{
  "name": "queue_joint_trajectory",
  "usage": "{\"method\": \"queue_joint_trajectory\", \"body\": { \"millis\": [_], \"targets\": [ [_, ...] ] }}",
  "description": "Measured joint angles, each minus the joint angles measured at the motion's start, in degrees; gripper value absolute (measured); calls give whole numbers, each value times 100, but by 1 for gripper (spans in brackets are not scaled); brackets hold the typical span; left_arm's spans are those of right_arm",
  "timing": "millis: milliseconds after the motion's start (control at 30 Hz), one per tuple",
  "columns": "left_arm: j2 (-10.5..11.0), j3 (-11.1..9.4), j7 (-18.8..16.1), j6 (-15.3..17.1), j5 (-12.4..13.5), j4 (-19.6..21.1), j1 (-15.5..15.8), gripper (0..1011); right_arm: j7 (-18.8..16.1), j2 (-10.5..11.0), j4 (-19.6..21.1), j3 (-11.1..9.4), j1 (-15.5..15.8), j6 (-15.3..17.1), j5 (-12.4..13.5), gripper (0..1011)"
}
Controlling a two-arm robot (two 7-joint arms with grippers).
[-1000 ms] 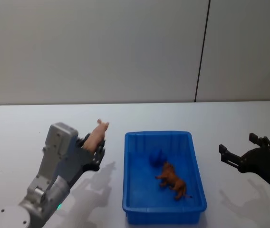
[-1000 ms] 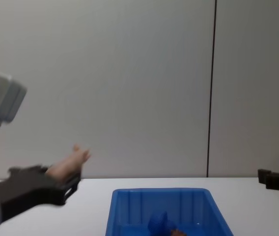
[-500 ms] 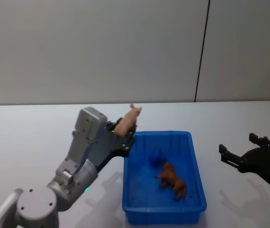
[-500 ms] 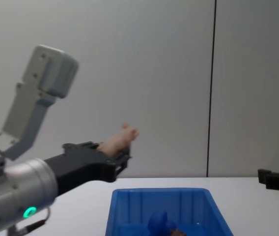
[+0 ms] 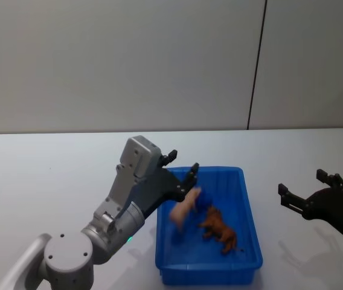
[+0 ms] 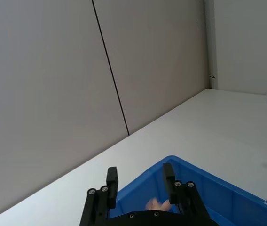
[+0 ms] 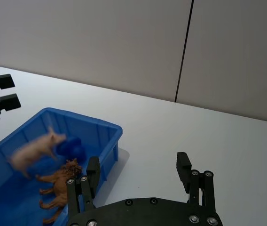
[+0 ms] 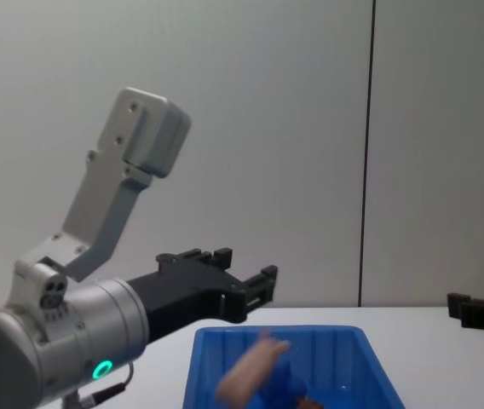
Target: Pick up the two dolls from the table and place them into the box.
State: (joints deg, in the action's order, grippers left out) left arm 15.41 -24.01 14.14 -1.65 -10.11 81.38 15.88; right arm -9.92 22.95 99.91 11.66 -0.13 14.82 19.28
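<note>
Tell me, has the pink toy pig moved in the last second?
Yes. The pink pig went from left of the blue box, held in the left claw, to dropping inside it.

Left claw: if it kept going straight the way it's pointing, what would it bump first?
Probably nothing soon. The open left claw points out over the far part of the blue box, above the falling pink doll. The way ahead looks free, though depth is unclear.
</note>
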Motion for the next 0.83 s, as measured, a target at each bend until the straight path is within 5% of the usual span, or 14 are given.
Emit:
{"method": "queue_joint_trajectory", "body": {
  "millis": [467,833],
  "targets": [
    [-100,-57,113,-51,140,-115,80,978,0,0,0,0,0,0,0,1001],
    [-125,-68,148,-95,185,-142,102,1001,0,0,0,0,0,0,0,1001]
  ]
}}
